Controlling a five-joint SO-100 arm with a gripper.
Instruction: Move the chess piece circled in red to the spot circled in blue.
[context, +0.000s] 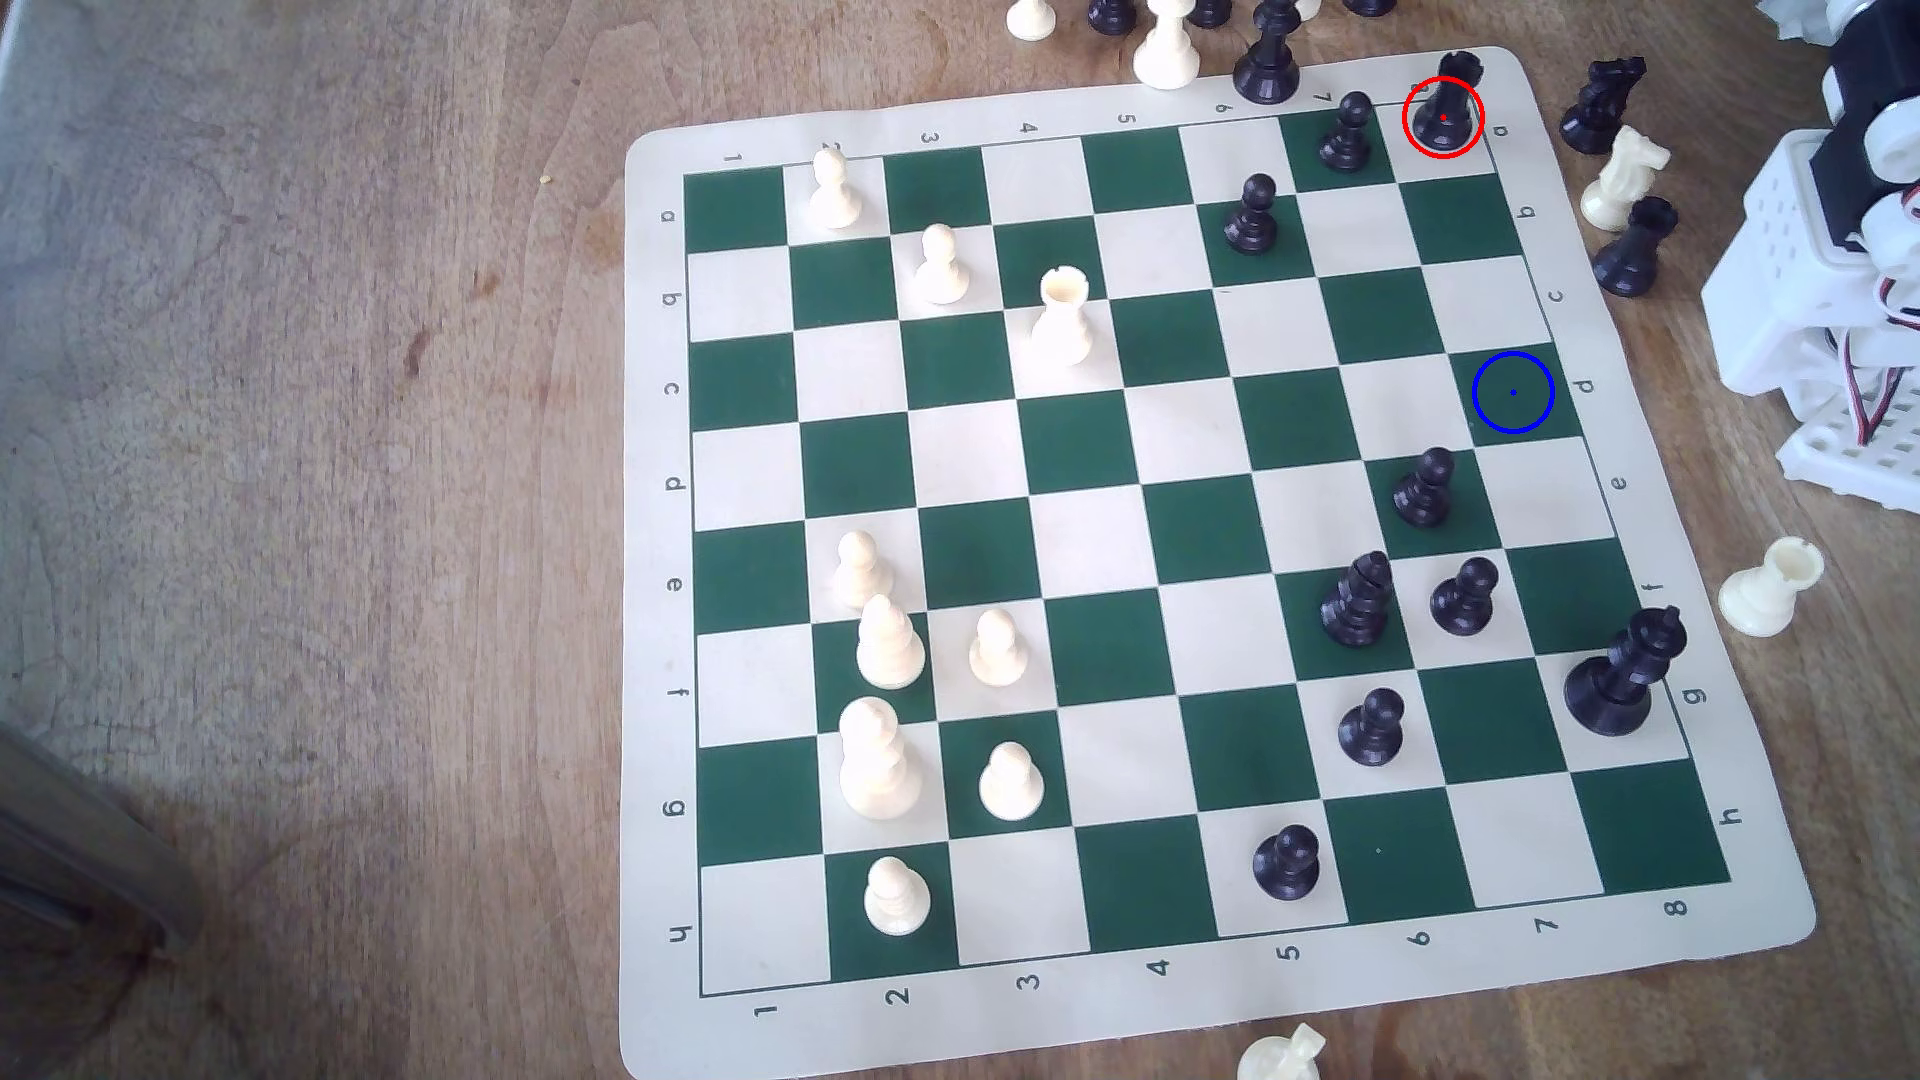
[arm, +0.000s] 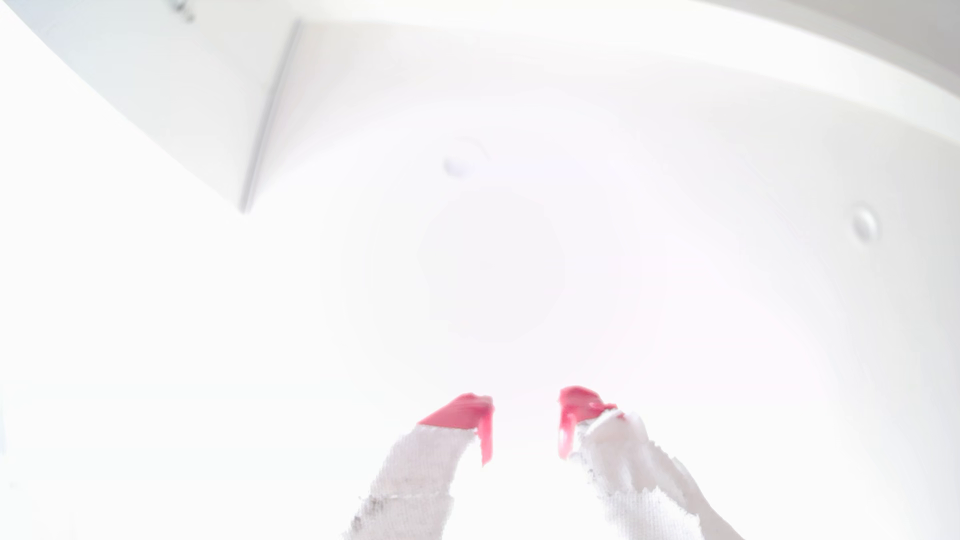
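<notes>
The black rook (context: 1446, 104) stands upright on the red-ringed cream corner square at the far right of the board (context: 1704, 940) in the exterior view, a black pawn (context: 1348, 133) just beside it on the exterior view's left. It looks like light, hard moulded plastic — stiff, smooth, likely a little slippery — with a wide round base that should keep it steady but a narrow body that could tip if nudged sideways. The best hold is probably across the waist below the notched top, coming down from above so the pawn is left alone. The blue-ringed dark green square (context: 1513, 392) lies three squares nearer along the same edge column, unoccupied. In the wrist view the hand (arm: 525, 415) has its red-tipped fingers (arm: 467, 410) parted with nothing between them, facing a washed-out white background — so the rook seems well apart from it, the white arm's base resting off the board on the tabletop (context: 312, 415).
</notes>
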